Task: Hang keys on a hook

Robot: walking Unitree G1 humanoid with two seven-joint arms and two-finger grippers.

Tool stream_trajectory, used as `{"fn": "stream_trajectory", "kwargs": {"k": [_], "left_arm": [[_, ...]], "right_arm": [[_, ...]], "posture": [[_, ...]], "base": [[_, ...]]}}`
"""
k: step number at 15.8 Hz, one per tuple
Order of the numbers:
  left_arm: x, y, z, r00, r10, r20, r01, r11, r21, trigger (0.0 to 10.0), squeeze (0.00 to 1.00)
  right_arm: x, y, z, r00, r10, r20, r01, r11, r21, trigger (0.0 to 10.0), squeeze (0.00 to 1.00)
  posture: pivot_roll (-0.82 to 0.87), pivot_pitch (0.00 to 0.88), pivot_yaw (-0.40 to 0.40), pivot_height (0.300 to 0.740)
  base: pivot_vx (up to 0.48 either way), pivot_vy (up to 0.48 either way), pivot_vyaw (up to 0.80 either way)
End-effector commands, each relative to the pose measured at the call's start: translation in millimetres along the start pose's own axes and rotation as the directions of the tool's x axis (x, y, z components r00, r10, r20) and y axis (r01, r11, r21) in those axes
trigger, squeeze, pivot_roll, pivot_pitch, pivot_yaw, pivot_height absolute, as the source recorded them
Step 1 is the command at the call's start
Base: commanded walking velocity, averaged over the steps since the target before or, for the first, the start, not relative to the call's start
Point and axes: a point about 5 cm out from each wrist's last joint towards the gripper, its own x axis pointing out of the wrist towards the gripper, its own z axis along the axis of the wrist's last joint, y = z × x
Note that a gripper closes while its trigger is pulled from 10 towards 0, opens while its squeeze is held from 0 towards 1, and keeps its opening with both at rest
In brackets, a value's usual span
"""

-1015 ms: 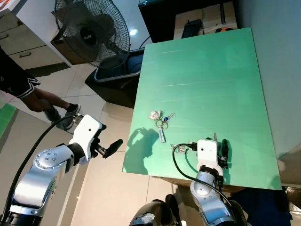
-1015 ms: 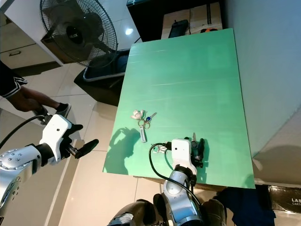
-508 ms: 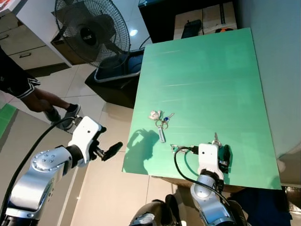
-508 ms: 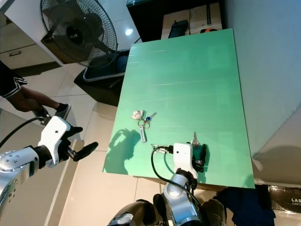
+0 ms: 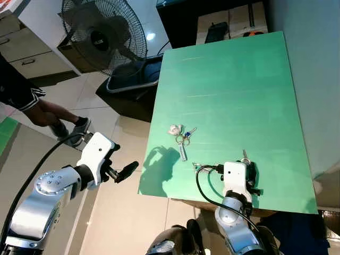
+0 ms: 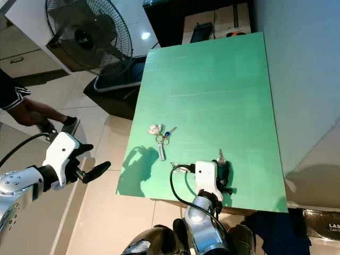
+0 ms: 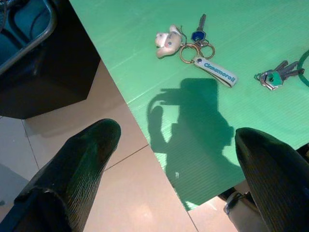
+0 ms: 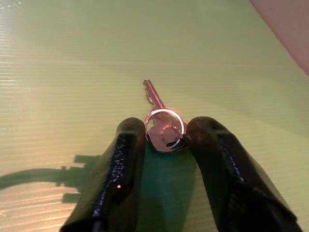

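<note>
Single key on a ring lies flat on the green table, near the front edge on my right side. Its ring sits between the two fingers of my right end effector; the blade points away from the wrist. From the right wrist view the fingers stand narrowly apart with the ring in the gap, close to both tips. I cannot tell whether they actually pinch it or only flank it.

A second bunch, the keychain, lies nearer the table's left edge, about midway between front and middle. It has a pale figurine, a blue-headed key, two rings and a white tag with blue lettering. The left wrist view also picks up a small bunch of keys with a teal head just beside the curved shadow of my right arm's cable, well apart from the keychain.

My left end effector hangs off the table over the tiled floor, beside the table's front left corner. Its fingers are spread wide and hold nothing. Its shadow falls on the table near the front left corner.

Beyond the table's left edge stand a black fan and a dark tray at its foot. A person's leg in dark shorts and a sneaker shows at far left. Past the table's far end are cardboard boxes under a dark shelf.
</note>
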Motion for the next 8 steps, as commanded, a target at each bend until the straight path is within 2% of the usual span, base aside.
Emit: {"fn": "stream_trajectory", "kwargs": {"k": [1, 5, 8], "left_arm": [[-7.9, 5.7, -6.7, 0.999, 0.034, -0.033, -0.034, 0.999, -0.009, 10.0, 0.00], [-6.0, 4.0, -8.1, 0.999, 0.034, -0.032, -0.034, 0.999, -0.014, 10.0, 0.00], [-5.1, 2.5, -8.8, 0.999, 0.034, -0.030, -0.035, 0.999, -0.019, 10.0, 0.00]], "right_arm": [[-18.1, 18.2, 2.0, 0.998, 0.053, -0.021, -0.053, 0.998, 0.037, 0.0, 0.00], [-21.7, 18.3, 6.9, 0.998, 0.059, 0.019, -0.059, 0.998, 0.032, 0.0, 0.00], [-21.2, 17.3, 20.8, 0.996, 0.056, 0.073, -0.059, 0.997, 0.044, 0.0, 0.00]], "posture": [[0.09, 0.280, 0.400, 0.740], [0.07, 0.277, 0.400, 0.740], [0.07, 0.275, 0.400, 0.740]], "base": [[0.000, 0.000, 0.00], [0.000, 0.000, 0.00], [0.000, 0.000, 0.00]]}}
